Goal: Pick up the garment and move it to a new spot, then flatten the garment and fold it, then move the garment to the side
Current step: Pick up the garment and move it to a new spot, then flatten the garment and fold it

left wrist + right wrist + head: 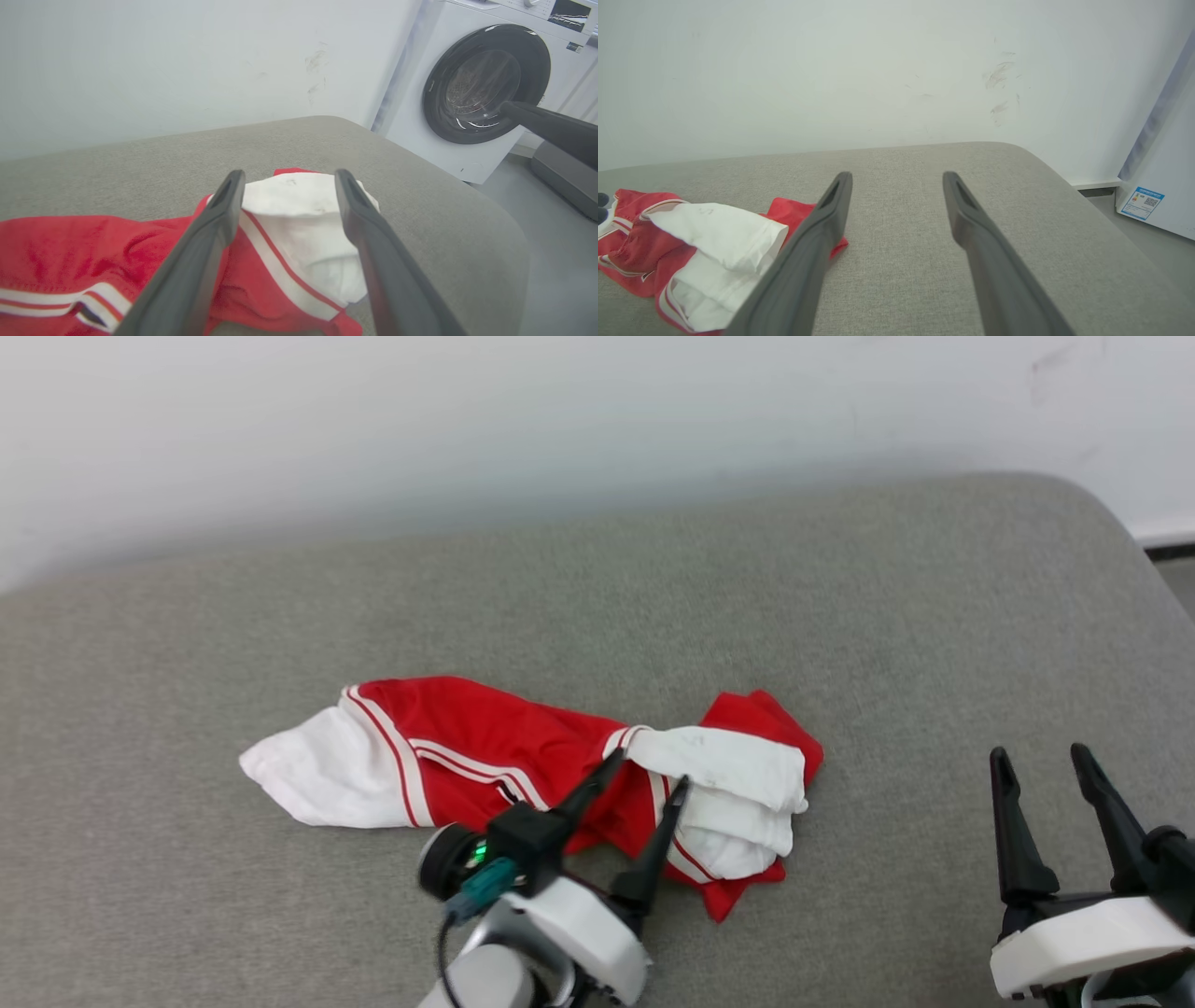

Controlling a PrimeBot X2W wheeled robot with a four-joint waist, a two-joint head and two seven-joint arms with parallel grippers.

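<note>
**Item 1. Garment** point(485, 747): red jersey T-shirt with white sleeves and red-and-white striped trim. It lies crumpled and unfolded on the grey upholstered surface point(653, 588), near the middle of the head view and slightly toward 6 o'clock. One white sleeve is spread flat at its 9 o'clock end. The other is bunched in layers at its 3 o'clock end, with a red corner showing behind it at 1 o'clock. A scrap of dark lettering shows at the lower red edge.

**Item 2. Left gripper** point(649, 770): enters from 6 o'clock in the head view. Jaws are open and empty. The fingertips overlap the garment's 3 o'clock half, at the seam where red cloth meets the bunched white sleeve. In the left wrist view the fingers point(224, 219) frame that sleeve. They are above the cloth, not touching it.

**Item 3. Right gripper** point(1039, 752): at 4 o'clock in the head view, well apart from the garment. Jaws are open and empty over bare upholstery. In the right wrist view the garment sits at 8 o'clock of the fingers.

**Item 4. Surroundings:** a white wall point(467, 420) stands behind the surface at 12 o'clock. A white washing machine point(486, 84) with a round dark door stands at 2 o'clock in the left wrist view.
</note>
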